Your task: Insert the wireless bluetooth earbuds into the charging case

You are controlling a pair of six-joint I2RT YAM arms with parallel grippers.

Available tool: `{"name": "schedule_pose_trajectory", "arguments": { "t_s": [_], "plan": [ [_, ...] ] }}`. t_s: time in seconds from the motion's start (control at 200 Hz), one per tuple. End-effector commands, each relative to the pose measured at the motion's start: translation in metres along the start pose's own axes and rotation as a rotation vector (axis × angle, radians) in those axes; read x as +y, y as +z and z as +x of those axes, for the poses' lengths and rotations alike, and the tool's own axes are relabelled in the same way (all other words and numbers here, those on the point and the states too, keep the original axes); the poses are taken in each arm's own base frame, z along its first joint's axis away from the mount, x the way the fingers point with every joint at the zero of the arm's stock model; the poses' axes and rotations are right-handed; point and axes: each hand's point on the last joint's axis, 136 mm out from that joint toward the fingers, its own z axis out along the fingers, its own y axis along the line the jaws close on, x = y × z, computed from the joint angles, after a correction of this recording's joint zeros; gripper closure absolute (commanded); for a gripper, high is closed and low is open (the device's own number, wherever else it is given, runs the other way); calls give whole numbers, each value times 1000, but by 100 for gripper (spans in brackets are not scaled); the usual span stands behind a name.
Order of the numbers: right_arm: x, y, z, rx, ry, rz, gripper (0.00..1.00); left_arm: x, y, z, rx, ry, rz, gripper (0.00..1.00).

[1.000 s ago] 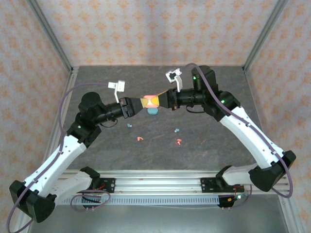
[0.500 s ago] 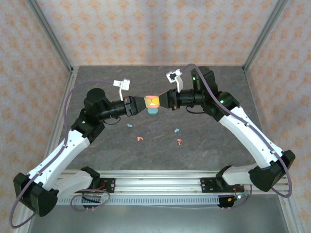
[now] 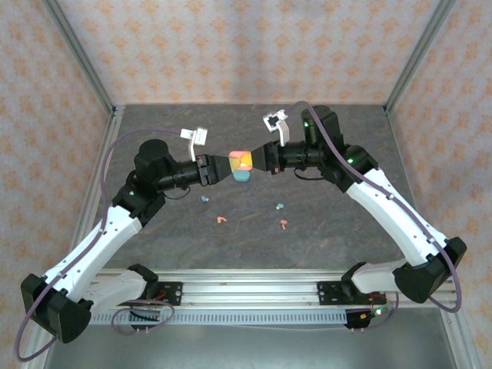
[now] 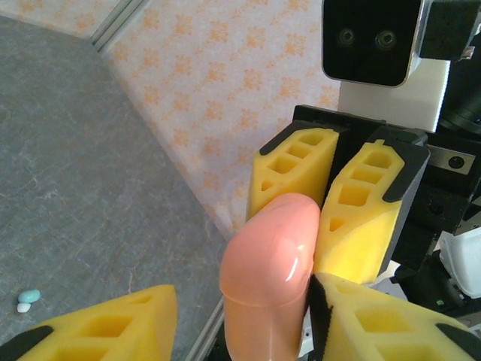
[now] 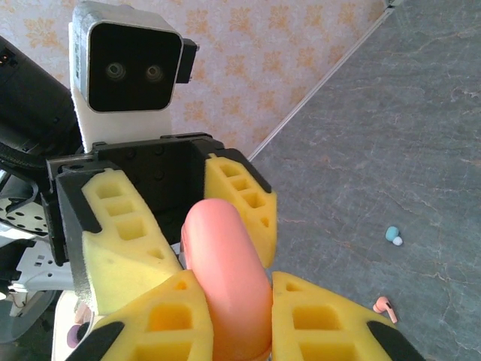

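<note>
From the overhead camera I see my 2 arms reaching inward and meeting above the middle of the dark grey table (image 3: 223,127). A salmon-pink charging case (image 3: 240,161) is held in the air between them. My right gripper (image 3: 257,160) is clamped on the pink case; in its wrist camera both of its yellow foam fingers (image 5: 154,320) press against the case's sides. My left gripper (image 3: 222,166) straddles the opposite end of the case with its jaws parted. In the left wrist camera 1 finger (image 4: 372,316) touches the case, while the other finger (image 4: 113,323) stands off it with a clear gap. In both wrist views the case shows as a smooth, glossy, rounded end. A teal charging case (image 3: 243,176) lies on the table, just below the pink one in the overhead view. All 4 earbuds (image 3: 221,220) lie loose on the table, nearer the arm bases and apart from both cases. On the left are the left teal earbud (image 3: 204,198) and the left pink earbud (image 3: 221,220). On the right are the right teal earbud (image 3: 280,207) and, just below it, the right pink earbud (image 3: 284,224).
</note>
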Motion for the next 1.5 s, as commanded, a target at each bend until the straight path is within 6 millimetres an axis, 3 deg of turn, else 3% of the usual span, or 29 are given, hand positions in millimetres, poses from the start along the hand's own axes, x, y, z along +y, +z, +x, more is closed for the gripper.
{"name": "schedule_pose_trajectory", "arguments": {
  "t_s": [0.0,0.095,0.295,0.5,0.726,0.976,1.201,1.376,1.496],
  "plan": [
    [11,0,-11,-39,-26,-38,88,-12,-4,1,18,28,22,63],
    [9,1,-11,-42,-14,-40,88,-13,-5,-1,13,40,18,75],
    [5,6,-10,-34,10,-37,87,-13,-7,-2,3,77,-4,83],
    [-2,12,-6,-19,32,-32,77,-7,-11,3,29,112,-53,100],
    [-18,21,4,5,94,3,65,-6,-10,4,43,165,-61,100],
    [-42,29,11,43,150,100,59,-5,-12,7,50,198,-61,100],
    [-65,37,14,100,235,180,58,3,-19,22,107,305,-95,100],
    [-67,42,16,138,277,180,57,11,-19,23,68,354,-104,100],
    [-56,39,10,121,288,137,55,24,-22,23,45,377,-165,100]
  ]
}}
